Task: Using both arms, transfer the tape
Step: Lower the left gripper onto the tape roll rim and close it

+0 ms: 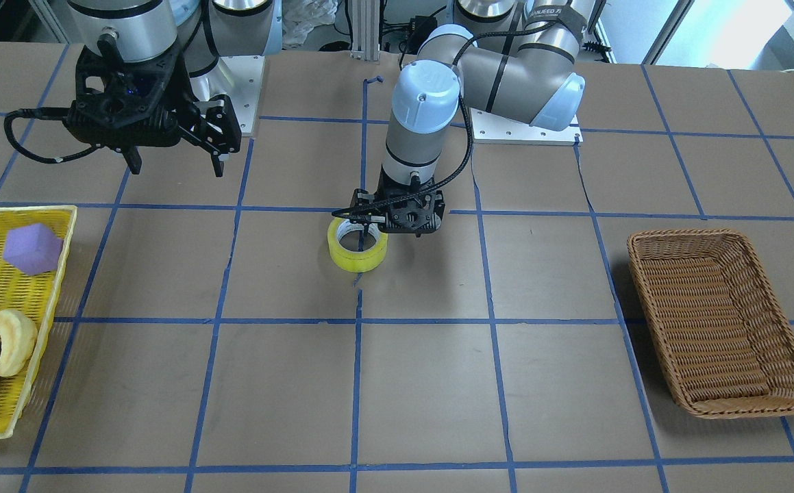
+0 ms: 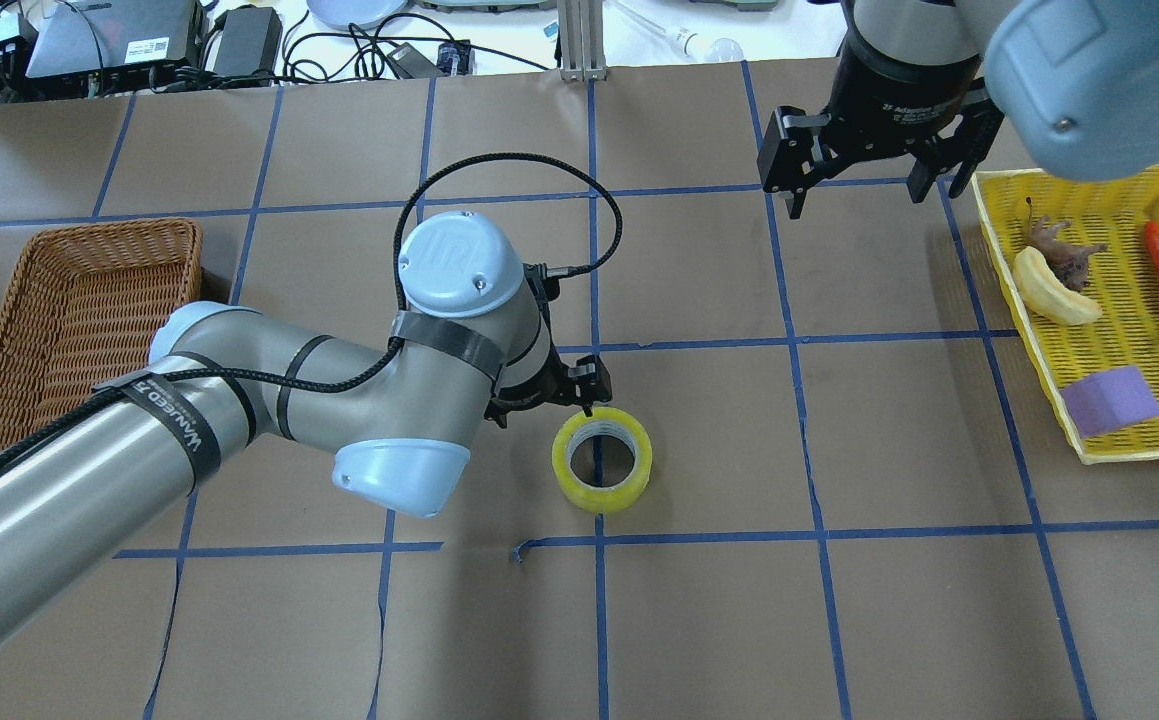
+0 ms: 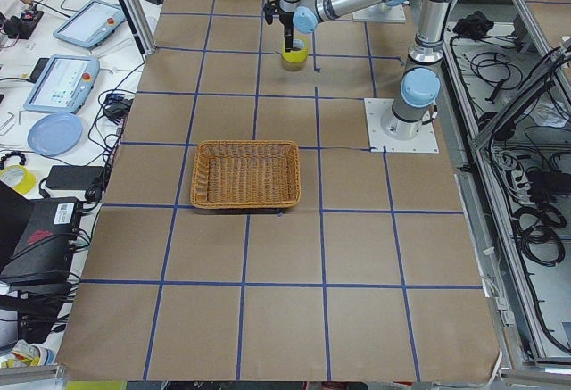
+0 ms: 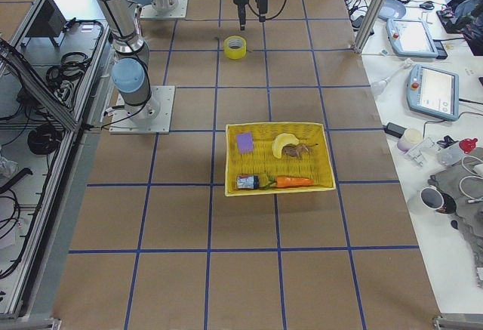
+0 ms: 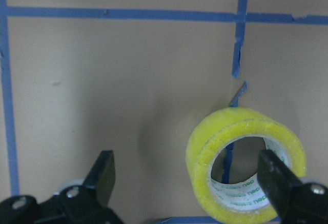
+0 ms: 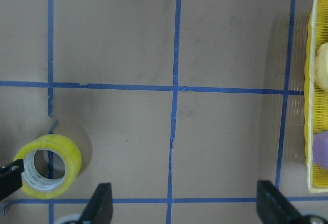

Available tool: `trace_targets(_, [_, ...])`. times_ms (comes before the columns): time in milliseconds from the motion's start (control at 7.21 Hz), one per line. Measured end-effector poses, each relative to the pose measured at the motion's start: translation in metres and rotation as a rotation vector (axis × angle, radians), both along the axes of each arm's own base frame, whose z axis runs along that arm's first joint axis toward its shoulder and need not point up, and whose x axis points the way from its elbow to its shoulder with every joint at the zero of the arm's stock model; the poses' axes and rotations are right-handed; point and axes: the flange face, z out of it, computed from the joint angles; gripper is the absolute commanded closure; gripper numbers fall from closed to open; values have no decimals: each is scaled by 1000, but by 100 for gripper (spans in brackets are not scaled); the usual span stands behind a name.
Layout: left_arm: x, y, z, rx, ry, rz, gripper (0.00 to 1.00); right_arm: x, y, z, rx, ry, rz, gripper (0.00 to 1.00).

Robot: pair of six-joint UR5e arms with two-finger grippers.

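Note:
The yellow-green tape roll (image 1: 357, 244) lies flat on the table near its middle (image 2: 602, 460). My left gripper (image 1: 393, 229) is low beside it and open. In the left wrist view the gripper (image 5: 189, 183) is spread wide; one finger (image 5: 277, 180) is over the roll's (image 5: 246, 160) hole and the other stands well clear on the paper. My right gripper (image 1: 177, 161) hangs open and empty above the table, apart from the tape. The right wrist view shows the roll (image 6: 47, 165) at lower left.
A yellow mesh tray (image 1: 68, 226) on my right holds a purple block (image 1: 32, 248), a pale crescent toy (image 1: 13, 339) and other toys. A wicker basket (image 1: 718, 322) sits on my left (image 2: 69, 320). Blue tape lines grid the brown table.

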Motion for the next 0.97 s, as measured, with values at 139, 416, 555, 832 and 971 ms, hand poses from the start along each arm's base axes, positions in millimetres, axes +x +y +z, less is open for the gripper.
trace_targets(139, [-7, 7, -15, 33, 1, 6, 14, -11, -7, 5, -8, -6, -17, 0])
trace_targets(416, [-12, 10, -32, 64, -7, 4, 39, -21, -13, 9, -13, -29, -38, 0])
trace_targets(555, [-13, 10, -37, 70, -9, 4, 40, -21, -13, 9, -11, -38, -37, 0])
trace_targets(832, [-16, 6, -51, 68, -2, 4, 69, -20, -13, 8, -8, -42, -36, 0])
trace_targets(971, [-16, 5, -56, 68, -1, 3, 93, -20, -13, 8, -9, -43, -35, 0])
